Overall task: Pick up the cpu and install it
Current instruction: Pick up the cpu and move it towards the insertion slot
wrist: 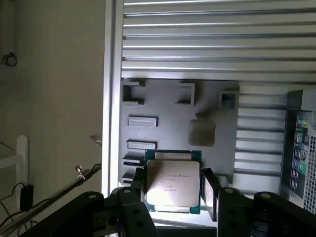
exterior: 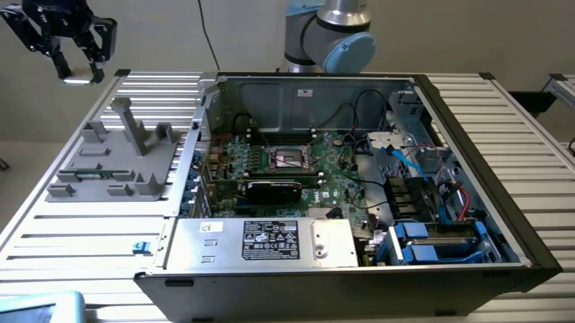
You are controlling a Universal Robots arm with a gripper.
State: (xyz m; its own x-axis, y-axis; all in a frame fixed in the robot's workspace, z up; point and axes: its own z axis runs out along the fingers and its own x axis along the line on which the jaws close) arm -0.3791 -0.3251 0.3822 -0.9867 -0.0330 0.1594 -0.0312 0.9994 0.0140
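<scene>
The cpu [wrist: 173, 181], a flat square chip with a shiny silver top and a thin green rim, sits between my black fingers [wrist: 208, 191]. My gripper [wrist: 173, 190] is shut on it. In the exterior view my gripper [exterior: 79, 70] hangs high over the far corner of the table on the exterior view's left, with the cpu [exterior: 79, 81] a bright patch at its tips. The dark square socket [exterior: 289, 159] with its metal frame lies on the motherboard inside the open computer case [exterior: 467, 134], well to the exterior view's right of my gripper.
A grey fixture block [exterior: 117, 158] with upright posts and slots stands on the slatted table [exterior: 81, 235] beside the case; below my gripper it shows a shallow square recess [wrist: 202, 132]. A black card [exterior: 279, 187] sits near the socket. Cables and blue drive bays [exterior: 431, 245] crowd the case.
</scene>
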